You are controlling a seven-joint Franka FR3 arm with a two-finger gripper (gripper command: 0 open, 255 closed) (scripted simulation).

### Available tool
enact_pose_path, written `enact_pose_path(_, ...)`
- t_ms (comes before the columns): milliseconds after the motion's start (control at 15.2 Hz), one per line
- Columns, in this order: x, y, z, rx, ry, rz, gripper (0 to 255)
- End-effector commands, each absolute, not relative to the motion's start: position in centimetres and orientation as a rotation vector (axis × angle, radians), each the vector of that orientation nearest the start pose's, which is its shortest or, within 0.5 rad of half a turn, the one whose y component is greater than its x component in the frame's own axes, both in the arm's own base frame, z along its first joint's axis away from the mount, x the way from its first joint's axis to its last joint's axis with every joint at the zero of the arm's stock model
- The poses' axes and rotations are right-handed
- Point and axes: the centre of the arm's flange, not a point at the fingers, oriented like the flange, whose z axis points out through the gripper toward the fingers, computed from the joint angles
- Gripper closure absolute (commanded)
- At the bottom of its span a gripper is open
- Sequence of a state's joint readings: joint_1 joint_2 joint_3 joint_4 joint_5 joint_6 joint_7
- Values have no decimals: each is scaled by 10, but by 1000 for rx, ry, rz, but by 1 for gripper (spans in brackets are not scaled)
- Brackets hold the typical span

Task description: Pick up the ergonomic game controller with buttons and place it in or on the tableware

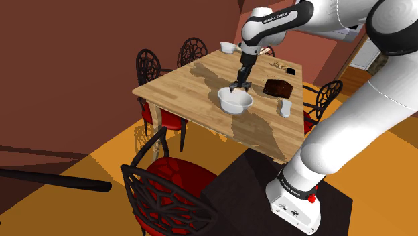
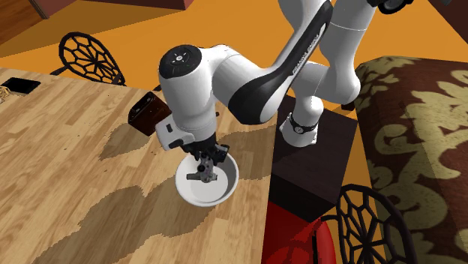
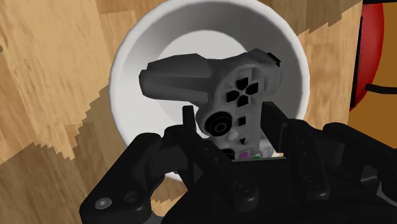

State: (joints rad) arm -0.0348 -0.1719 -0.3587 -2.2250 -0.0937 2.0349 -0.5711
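A grey game controller (image 3: pixel 216 83) with dark buttons and a thumbstick is clasped between my black fingers (image 3: pixel 189 127). My gripper (image 3: pixel 232 127) is shut on it and hangs just over the middle of a white bowl (image 3: pixel 127 57). In the shoulder view the gripper (image 1: pixel 239 86) points down onto the bowl (image 1: pixel 236 102) on the wooden table (image 1: pixel 187 87). From the second exterior view, the controller (image 2: pixel 204 174) sits low inside the bowl's rim (image 2: pixel 225 187), below the gripper (image 2: pixel 206 166). Whether it touches the bowl's bottom I cannot tell.
A dark brown box (image 1: pixel 277 87) lies just beyond the bowl, with a white cup (image 1: pixel 286 108) near the table's edge. Another white cup (image 1: pixel 227 47) and a small black item (image 1: pixel 291 70) sit at the far end. Black chairs with red seats (image 1: pixel 175 181) ring the table.
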Motion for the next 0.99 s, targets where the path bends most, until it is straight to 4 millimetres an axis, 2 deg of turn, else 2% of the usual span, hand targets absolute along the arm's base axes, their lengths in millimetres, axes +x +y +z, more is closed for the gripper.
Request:
enact_pose_path(0,452,-198,429,-3129,-356,54,255)
enact_pose_path(462,452,-198,391,-3129,-356,54,255)
enact_pose_path(924,452,-198,391,-3129,-356,54,255)
